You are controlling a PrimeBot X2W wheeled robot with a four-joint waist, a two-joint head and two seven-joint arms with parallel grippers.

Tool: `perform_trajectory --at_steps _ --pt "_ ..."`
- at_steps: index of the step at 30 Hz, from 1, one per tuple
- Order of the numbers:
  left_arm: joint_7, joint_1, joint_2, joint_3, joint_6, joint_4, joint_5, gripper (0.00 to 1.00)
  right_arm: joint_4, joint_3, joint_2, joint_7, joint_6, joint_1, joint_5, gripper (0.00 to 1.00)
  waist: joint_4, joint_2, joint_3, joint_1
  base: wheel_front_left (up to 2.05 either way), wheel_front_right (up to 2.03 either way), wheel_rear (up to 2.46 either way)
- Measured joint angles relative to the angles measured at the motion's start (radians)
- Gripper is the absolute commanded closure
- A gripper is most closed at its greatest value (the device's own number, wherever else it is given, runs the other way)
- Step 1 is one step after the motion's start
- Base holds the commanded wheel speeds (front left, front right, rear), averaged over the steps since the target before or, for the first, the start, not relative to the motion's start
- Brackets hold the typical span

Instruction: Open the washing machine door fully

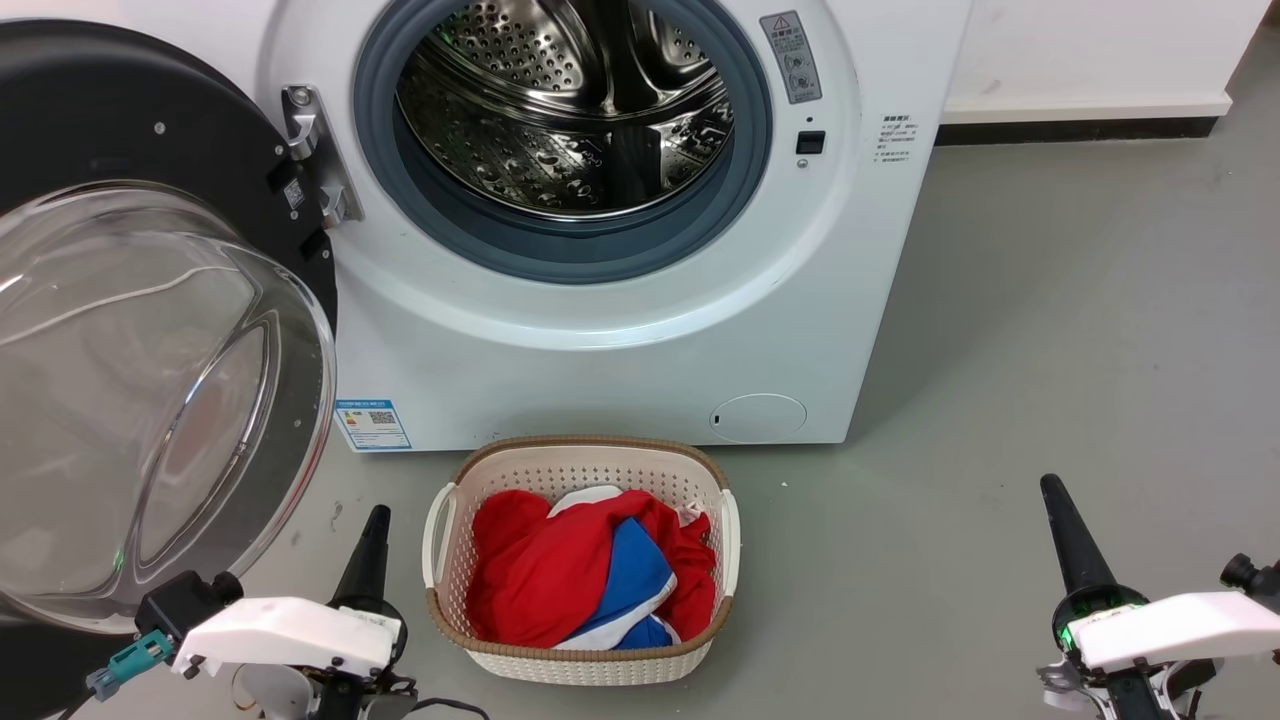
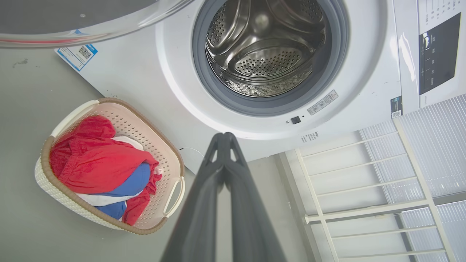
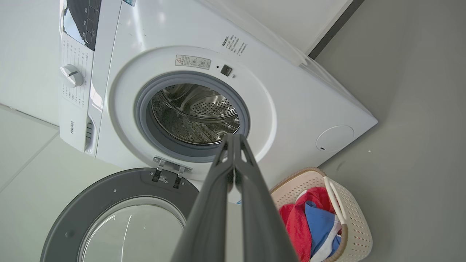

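Washing machine [image 1: 600, 340]: white front-loader on the grey floor [image 1: 1050, 330]. Steel drum [image 1: 570, 110] is exposed and looks empty as far as I can see in.

Washing machine door [image 1: 120, 110]: swung out to my left, hanging on the hinge [image 1: 315, 160]. Its inner face and clear glass bowl [image 1: 150, 400] are turned toward the room. In the right wrist view the door face and the machine front lie close to one plane, so I judge it at or near its stop. Task looks almost or wholly done.

Laundry basket [image 1: 580, 560]: cream, holding red and blue clothes. It sits on the floor just in front of the machine, between the arms and apart from the door.

Left end effector [image 1: 376, 520]: low, near the bowl's lower edge without touching it. Fingers are pressed together and grasp nothing.

Right end effector [image 1: 1052, 490]: well off to the right, likewise clenched and empty.

Step in hand (judgement): confirm full travel.
- If any swing is left, push with the clenched left fingers on the black rim far from the hinge, never on the glass.
- Follow a slow arc and stop at first resistance.
- Keep the forearm clear of the basket.
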Motion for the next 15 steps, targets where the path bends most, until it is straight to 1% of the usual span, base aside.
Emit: perform_trajectory --at_steps 15 --pt "0.035 -0.012 -0.025 0.051 -0.039 0.008 -0.122 1.00 0.021 -0.010 0.000 0.017 0.000 -0.020 0.153 1.00 0.007 0.0000 0.000 0.0000 0.00 0.00 0.00"
